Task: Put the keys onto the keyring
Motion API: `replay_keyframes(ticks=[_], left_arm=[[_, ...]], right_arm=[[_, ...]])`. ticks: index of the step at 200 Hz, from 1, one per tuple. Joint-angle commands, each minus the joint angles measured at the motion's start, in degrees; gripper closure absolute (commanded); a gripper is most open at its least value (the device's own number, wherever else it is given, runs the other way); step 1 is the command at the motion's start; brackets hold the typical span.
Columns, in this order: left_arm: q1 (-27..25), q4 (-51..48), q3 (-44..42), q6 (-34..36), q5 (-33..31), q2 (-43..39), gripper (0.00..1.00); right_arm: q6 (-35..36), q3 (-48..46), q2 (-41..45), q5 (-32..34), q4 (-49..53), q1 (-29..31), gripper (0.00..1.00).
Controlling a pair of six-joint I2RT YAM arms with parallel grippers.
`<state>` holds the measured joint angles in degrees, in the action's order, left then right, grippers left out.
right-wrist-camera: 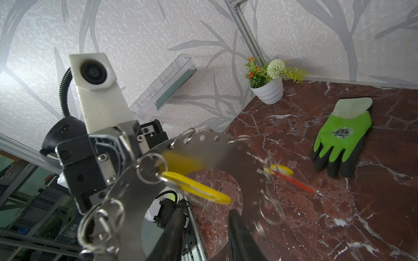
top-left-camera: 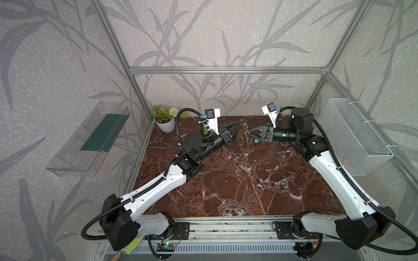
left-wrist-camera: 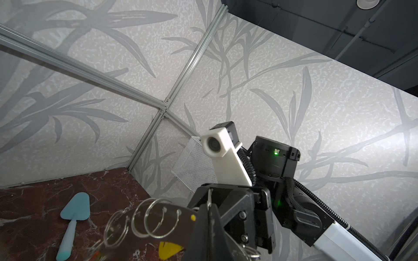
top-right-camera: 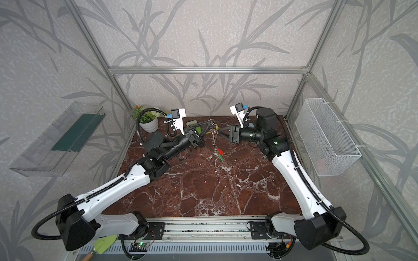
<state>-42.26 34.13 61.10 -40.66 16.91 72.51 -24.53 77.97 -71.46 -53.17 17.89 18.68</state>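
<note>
The keyring (right-wrist-camera: 210,149) is a flat grey metal ring fringed with small wire loops. It hangs edge-on above the table in both top views (top-left-camera: 245,135) (top-right-camera: 214,137). My left gripper (left-wrist-camera: 209,208) (top-left-camera: 242,123) is shut on its rim and holds it up. Keys hang from the loops: one with a yellow tag (right-wrist-camera: 196,187) (left-wrist-camera: 169,249), one with a red tag (right-wrist-camera: 294,180) (top-right-camera: 219,153). My right gripper (right-wrist-camera: 203,235) (top-left-camera: 250,132) faces the ring from the other side. It is open, with its fingertips (right-wrist-camera: 239,237) at the ring's wide hole and nothing between them.
A green-and-black glove (right-wrist-camera: 341,137) lies on the marble table near the back. A potted plant (top-left-camera: 166,124) stands in the back left corner. A blue trowel (left-wrist-camera: 72,221) lies on the table. A wire basket (top-left-camera: 355,135) hangs on the right wall, a clear shelf (top-left-camera: 90,140) on the left.
</note>
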Motion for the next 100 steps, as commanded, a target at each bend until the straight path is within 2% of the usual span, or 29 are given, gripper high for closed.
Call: replay_keyframes(ticks=[1, 13, 40, 70, 85, 100], left_arm=[[-0.13, 2.42, 0.51, -0.46, 0.14, -1.61, 1.0], [-0.14, 2.3, 0.47, -0.64, 0.5, -1.59, 1.0], [-0.17, 2.01, 0.25, -0.9, 1.41, -1.99, 1.0], [-0.17, 1.3, -0.07, -0.67, 2.26, -2.46, 1.0], [-0.15, 1.19, -0.19, -0.48, 2.23, -2.71, 1.0], [-0.18, 1.09, -0.32, -0.38, 2.03, -2.71, 1.0]], right_arm=[[1.71, 1.89, 3.39, 1.11, 2.95, -1.46, 0.66], [0.87, 3.04, 3.19, 0.9, 1.65, -1.63, 0.66], [-5.15, 3.93, 0.84, -3.15, -8.91, -0.7, 0.63], [-5.41, 6.35, -2.39, -3.86, -11.66, 2.07, 0.62], [-5.25, 6.68, -3.59, -3.71, -11.55, 2.68, 0.64], [-6.48, 6.33, -4.19, -4.42, -13.34, 2.9, 0.72]])
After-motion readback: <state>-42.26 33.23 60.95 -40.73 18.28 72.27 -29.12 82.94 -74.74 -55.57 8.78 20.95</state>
